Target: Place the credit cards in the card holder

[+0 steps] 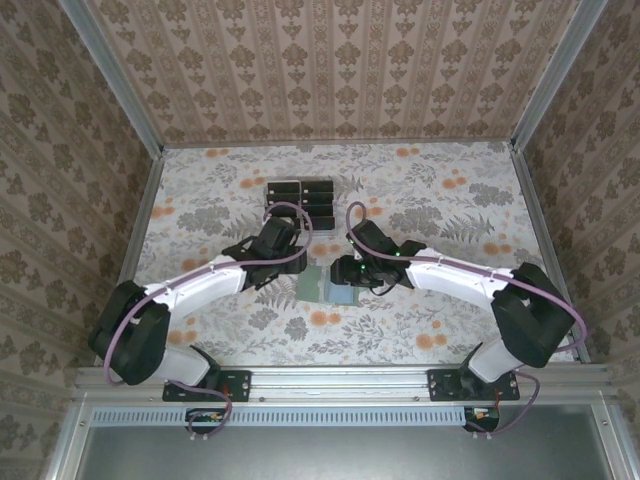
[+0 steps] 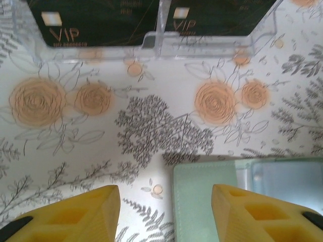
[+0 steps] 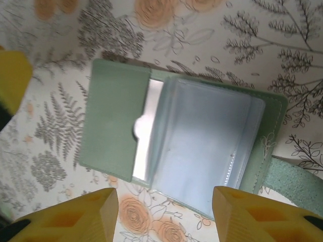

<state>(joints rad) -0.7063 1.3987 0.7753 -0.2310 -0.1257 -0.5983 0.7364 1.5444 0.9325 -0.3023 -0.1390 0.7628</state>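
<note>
The card holder [image 3: 113, 121] is lying open and flat on the flowered table [image 1: 450, 320], in the middle between the two arms. Its grey-green flap is sitting to one side and its clear plastic pockets [image 3: 202, 141] to the other. No dark card is showing in those pockets.

The credit cards [image 2: 101, 17] are standing upright in a clear slotted rack [image 2: 202, 45] further back, well apart from the holder.

The left gripper [image 2: 166, 217] is hanging over bare tabletop between rack and holder, with the corner of the holder just beside one finger. Its yellow fingers [image 2: 86, 214] are standing apart with nothing between them.

The right gripper [image 3: 164, 217] is hovering above the near edge of the holder, its jaws also parted and gripping nothing.

The cards are looking thin, stiff, glossy and very light — likely slippery on their faces. Upright in the rack, each is offering its top edge, so pinching across the two faces near that edge seems the natural hold.

The holder is looking soft and floppy, and light enough to slide on the table. I would guess it needs pinning at the green flap or the outer hem — not on the pockets — while a card is going in.
</note>
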